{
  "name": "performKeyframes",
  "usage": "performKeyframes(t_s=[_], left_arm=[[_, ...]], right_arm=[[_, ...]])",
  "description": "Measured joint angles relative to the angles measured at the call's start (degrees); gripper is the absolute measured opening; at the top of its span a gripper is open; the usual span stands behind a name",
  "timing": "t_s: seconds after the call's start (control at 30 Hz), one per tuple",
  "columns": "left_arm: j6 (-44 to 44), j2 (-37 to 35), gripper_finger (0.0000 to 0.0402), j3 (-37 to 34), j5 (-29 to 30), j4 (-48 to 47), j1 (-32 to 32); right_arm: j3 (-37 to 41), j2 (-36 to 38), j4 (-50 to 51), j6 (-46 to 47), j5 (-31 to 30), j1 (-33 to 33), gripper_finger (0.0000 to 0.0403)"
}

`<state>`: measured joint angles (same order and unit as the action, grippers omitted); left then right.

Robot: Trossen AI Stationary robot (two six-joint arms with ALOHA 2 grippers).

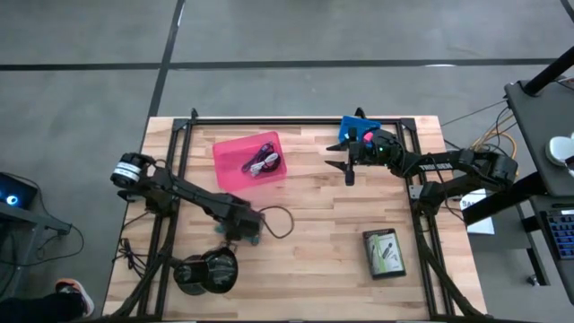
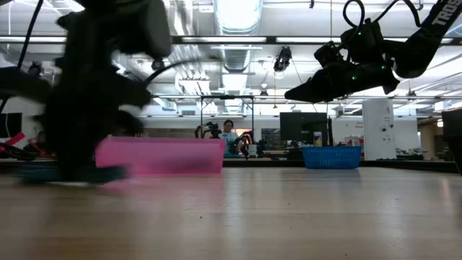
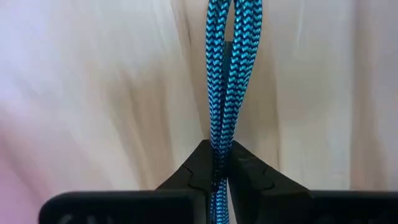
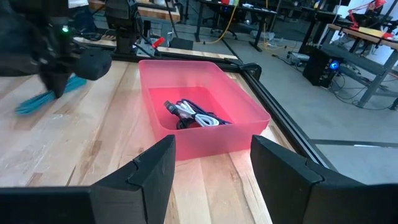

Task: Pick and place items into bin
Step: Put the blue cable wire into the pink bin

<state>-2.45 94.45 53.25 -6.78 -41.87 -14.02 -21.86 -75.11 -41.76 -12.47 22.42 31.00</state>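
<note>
Teal braided cord [image 3: 225,93] pinched by left tool [image 3: 217,167] (low over table); right tool [image 4: 211,155] spread, raised.

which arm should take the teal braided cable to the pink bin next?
Left. The left gripper is shut on the teal braided cable, near the pink bin. The right gripper hangs open and empty above the table.

Grey concrete floor [image 1: 359,31] around wooden table [image 1: 314,260]; ceiling strip lights [image 2: 238,14]; desks [image 4: 364,34] behind
</note>
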Motion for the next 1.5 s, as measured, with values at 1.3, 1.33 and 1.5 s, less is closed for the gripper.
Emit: performKeyframes(t_s=[1.3,1.33,1.5], left_arm=[[-18.5,-5.3,0.0052,6.7,56.8,8.9,21.8],[-20.1,-5.2,0.0063,6.6,56.7,9.1,22.0],[-21.1,-5.0,0.0111,6.3,56.3,9.6,22.5]], right_arm=[[0.0,0.0,1.3,-0.2,0.0,0.0,0.0196],[0.0,0.0,1.3,-0.2,0.0,0.0,0.0196],[0.0,0.0,1.3,-0.2,0.0,0.0,0.0196]])
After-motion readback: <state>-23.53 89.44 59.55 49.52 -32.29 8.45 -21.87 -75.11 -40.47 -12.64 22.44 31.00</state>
